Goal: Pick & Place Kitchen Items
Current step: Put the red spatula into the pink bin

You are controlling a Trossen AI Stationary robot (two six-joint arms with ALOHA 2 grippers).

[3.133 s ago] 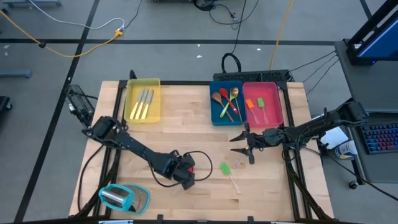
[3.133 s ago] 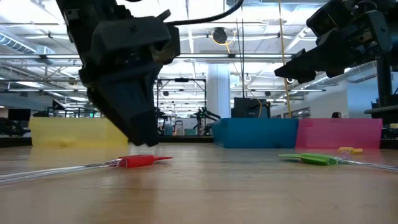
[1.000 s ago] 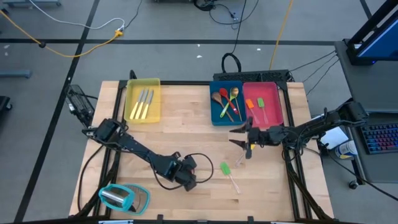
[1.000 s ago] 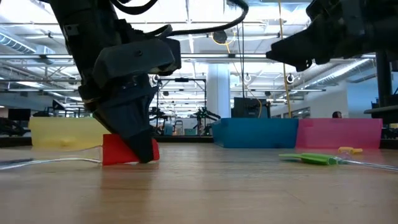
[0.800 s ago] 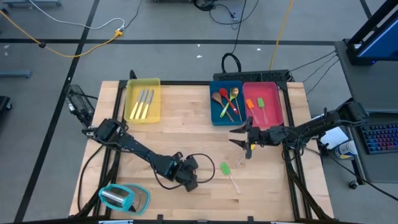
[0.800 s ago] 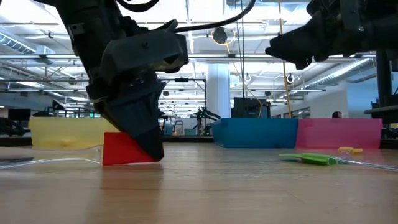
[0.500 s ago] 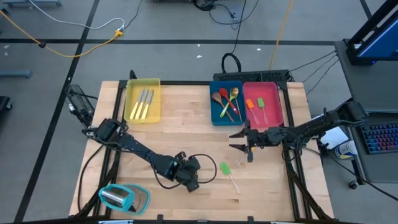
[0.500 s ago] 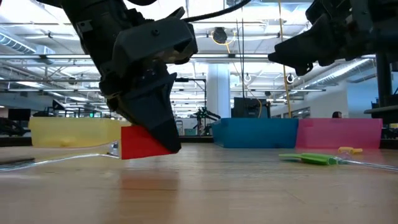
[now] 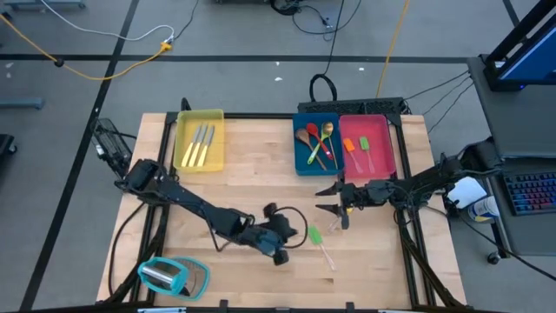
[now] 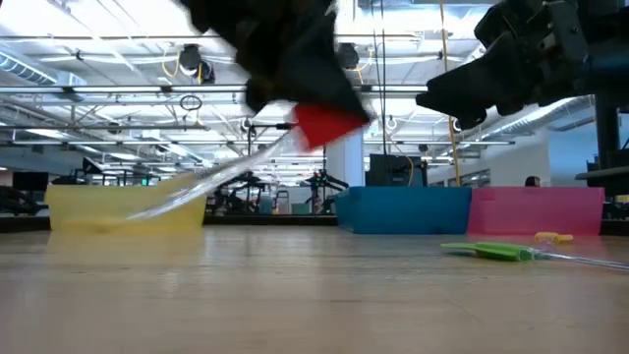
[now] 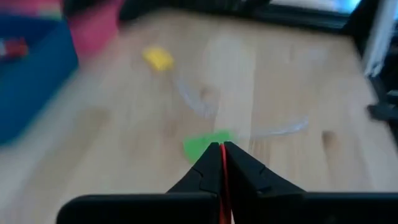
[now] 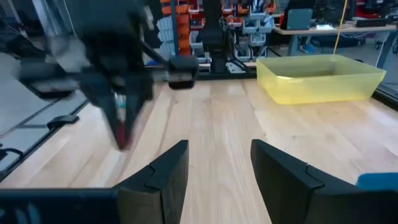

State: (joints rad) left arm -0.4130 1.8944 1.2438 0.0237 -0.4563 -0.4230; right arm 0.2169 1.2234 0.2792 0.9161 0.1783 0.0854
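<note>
The worktop (image 9: 243, 187) carried three trays along its far side: the yellow tray (image 9: 200, 139) with silver cutlery (image 9: 201, 144) at the left, and the blue tray (image 9: 314, 143) and pink tray (image 9: 367, 143) side by side at the right. The blue tray held wooden, gold and red spoons (image 9: 316, 139); the pink one held small spatulas (image 9: 356, 143).

My left gripper (image 9: 280, 236) was up off the worktop near the middle front, clenched on the red spatula (image 10: 329, 122). In the low view its red head sat high, with the clear handle (image 10: 211, 182) slanting down and away from it. In my left wrist view only a thin red edge (image 11: 222, 180) showed between my closed fingers.

For the coming move, what mattered was where the pink tray lay from that gripper: toward the far right corner, well apart, and beyond my right arm. So I judged the carry would run diagonally across the worktop, with the long handle trailing.

My right gripper (image 9: 330, 200) hovered just in front of the blue and pink trays with its fingers spread and nothing between them. It was clearly nearer the tray and close to that diagonal path, so it could get in the way.

The green spatula (image 9: 314, 236) lay flat just to the right of my left gripper, its clear handle pointing toward the front right. The yellow spatula (image 11: 158, 58) lay beyond it, near my right gripper.
</note>
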